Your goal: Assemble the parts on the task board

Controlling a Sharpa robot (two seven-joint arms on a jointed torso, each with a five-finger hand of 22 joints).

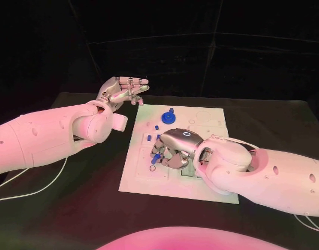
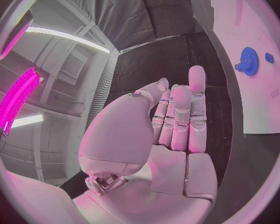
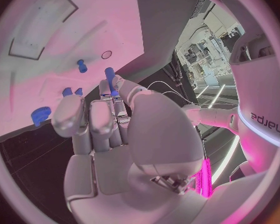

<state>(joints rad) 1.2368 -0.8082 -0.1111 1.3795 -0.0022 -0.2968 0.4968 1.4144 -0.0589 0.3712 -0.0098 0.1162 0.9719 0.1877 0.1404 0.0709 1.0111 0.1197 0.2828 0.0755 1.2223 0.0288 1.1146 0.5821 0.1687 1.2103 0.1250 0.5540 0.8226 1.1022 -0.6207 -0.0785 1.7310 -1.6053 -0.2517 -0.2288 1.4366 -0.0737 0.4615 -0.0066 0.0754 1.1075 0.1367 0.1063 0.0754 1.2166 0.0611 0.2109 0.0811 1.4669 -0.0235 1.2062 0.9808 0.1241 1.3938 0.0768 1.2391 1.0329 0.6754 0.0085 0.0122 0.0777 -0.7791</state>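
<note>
Right hand (image 1: 176, 148): one, over the left-middle part of the task board (image 1: 205, 179), palm down. In the right wrist view its fingers (image 3: 109, 99) pinch a blue peg (image 3: 109, 76) at the tips; the peg stands out beyond them toward the board. The other fingers lie curled alongside. In the head view the peg shows as a small blue piece (image 1: 156, 157) at the hand's left edge.

Left hand (image 1: 122, 91): one, raised off the table beyond the board's far-left corner, well apart from the parts. Fingers (image 2: 180, 114) straight and side by side, thumb alongside, nothing held.

Task board: one white plate, middle of the black table (image 1: 77, 208).

Parts counted on the board, head view: one blue gear (image 1: 169, 116) near the far edge, with a post standing up from it; one small blue piece (image 1: 156, 126) just nearer than the gear; two more (image 1: 149, 137) beside the hand. Right wrist view gives the gear (image 3: 40, 116), a lone small piece (image 3: 82, 65) and a pair close together (image 3: 71, 91).

Hard to make out: the board under the right hand and forearm is hidden, so the count may be short. The small pieces look like short pegs. Two white cables run over the table under the left arm.
</note>
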